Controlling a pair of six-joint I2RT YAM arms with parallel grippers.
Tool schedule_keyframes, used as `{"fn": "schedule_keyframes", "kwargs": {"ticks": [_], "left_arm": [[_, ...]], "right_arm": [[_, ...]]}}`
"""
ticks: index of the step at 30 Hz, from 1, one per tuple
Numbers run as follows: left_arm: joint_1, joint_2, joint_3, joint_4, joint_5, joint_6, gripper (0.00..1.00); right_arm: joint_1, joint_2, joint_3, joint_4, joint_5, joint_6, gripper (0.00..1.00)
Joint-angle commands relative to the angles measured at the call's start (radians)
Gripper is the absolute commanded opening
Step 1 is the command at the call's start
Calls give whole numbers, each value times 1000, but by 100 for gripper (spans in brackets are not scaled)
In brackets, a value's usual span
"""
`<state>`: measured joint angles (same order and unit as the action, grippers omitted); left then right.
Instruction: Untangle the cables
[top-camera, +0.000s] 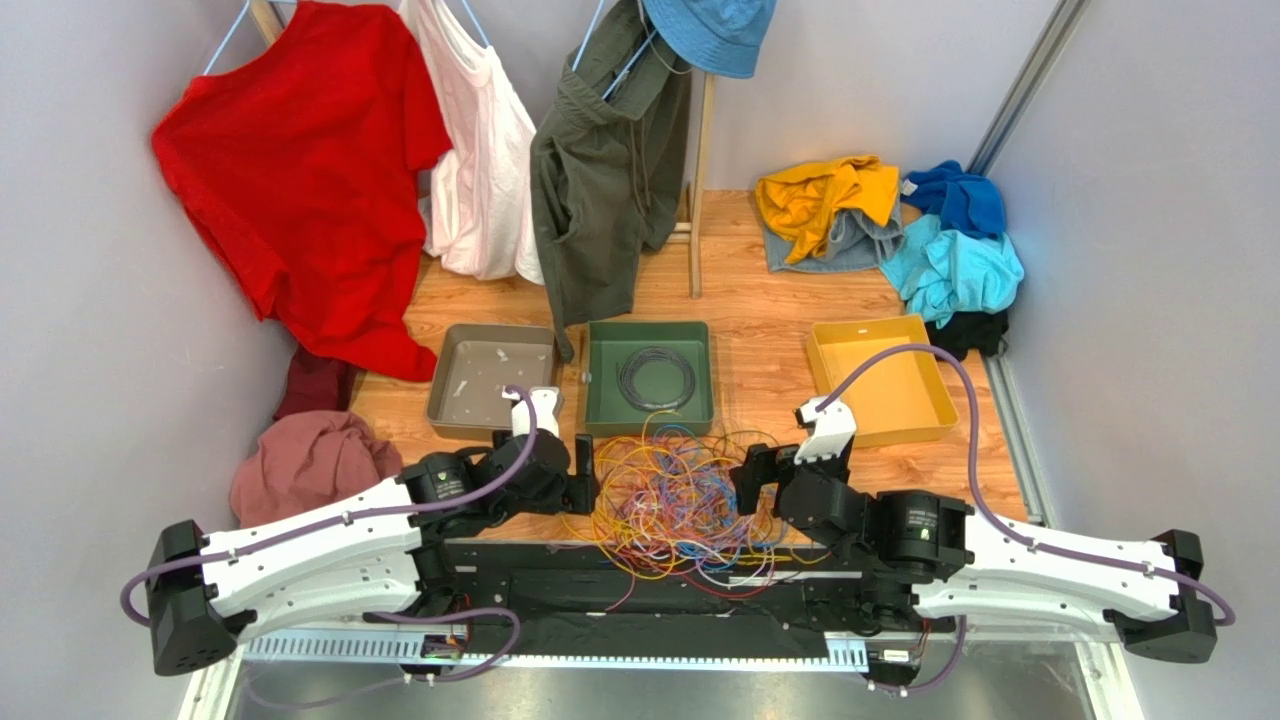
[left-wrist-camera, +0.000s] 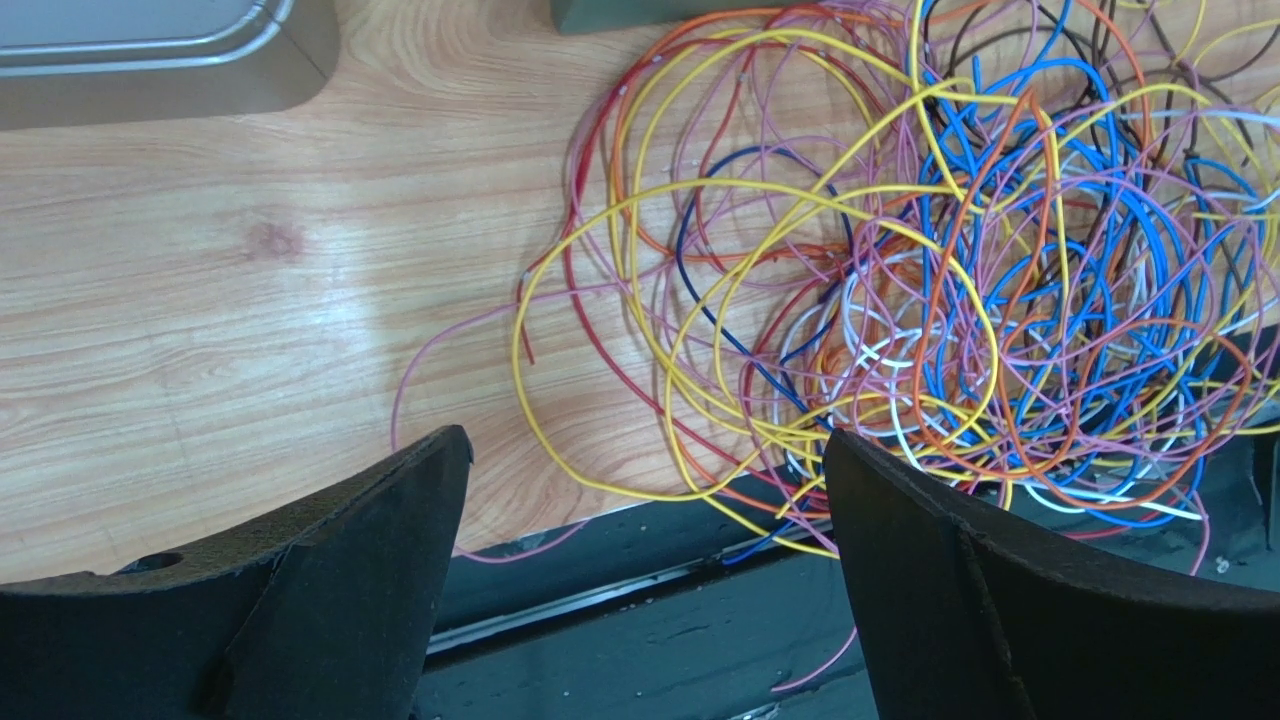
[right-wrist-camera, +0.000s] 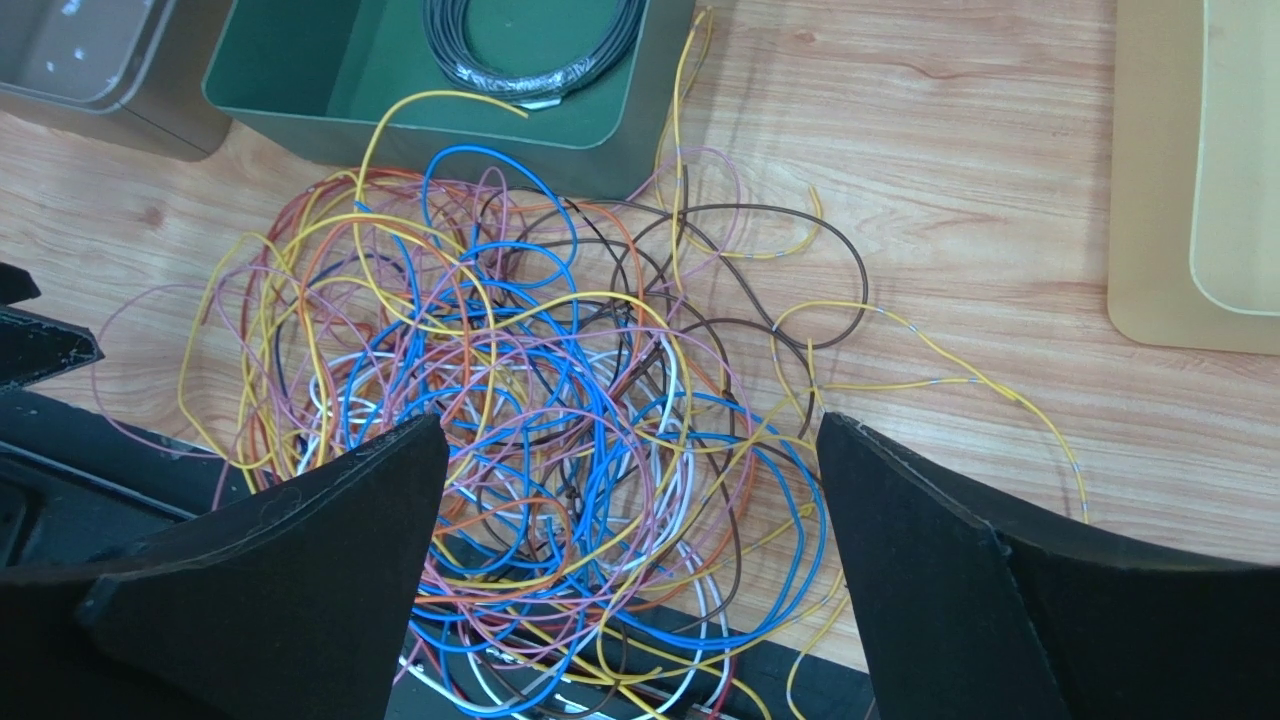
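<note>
A tangled heap of thin cables (top-camera: 669, 507) in yellow, orange, blue, purple, red and white lies at the near edge of the wooden worktop (top-camera: 759, 345), with some loops hanging past that edge. The left end effector (top-camera: 583, 480) is just beside the heap's left side, fingers spread wide and gripping nothing. The right end effector (top-camera: 747, 477) is just beside the heap's right side, also spread and empty. Behind the heap, a green tray (right-wrist-camera: 346, 53) holds a coiled dark cable (right-wrist-camera: 549, 75).
</note>
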<state>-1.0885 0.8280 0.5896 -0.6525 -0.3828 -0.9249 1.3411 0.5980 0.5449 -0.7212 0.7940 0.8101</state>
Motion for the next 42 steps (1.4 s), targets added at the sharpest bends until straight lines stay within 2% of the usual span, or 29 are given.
{"fn": "schedule_keyframes", "kwargs": {"ticks": [1,3,9,13,16,23,28,31,33,36,38,40,42], "left_arm": [[-19,5,-13,68,-2,9,98],[-19,-3,-28,89,5,14,98],[-19,-21,-59,197,53,49,98],[-21,-32,-100,377,108,109,96],[-21,5,-120,477,147,120,91],[-21,172,-94,539,151,121,75],[-19,227,-109,580,133,95,64],[-21,253,-114,605,128,93,52],[-19,266,-114,614,119,93,38],[-19,284,-100,600,111,89,4],[-21,287,-90,588,107,90,0],[-21,272,-85,553,99,93,0],[-19,196,-53,454,91,121,0]], "right_arm": [[4,11,15,0,27,3,99],[4,10,6,12,33,6,92],[4,-33,-43,78,-1,-17,90],[4,-43,-63,135,-44,-40,89],[6,-27,-60,134,-52,-25,88],[4,11,-43,138,-72,-20,87],[4,19,-40,134,-70,-23,87],[4,14,-42,129,-65,-23,87],[4,11,-40,129,-61,-22,86],[4,8,-40,123,-58,-17,86],[4,8,-39,117,-55,-14,86],[4,3,-36,111,-56,-9,86],[4,-6,-34,102,-56,-8,86]]}}
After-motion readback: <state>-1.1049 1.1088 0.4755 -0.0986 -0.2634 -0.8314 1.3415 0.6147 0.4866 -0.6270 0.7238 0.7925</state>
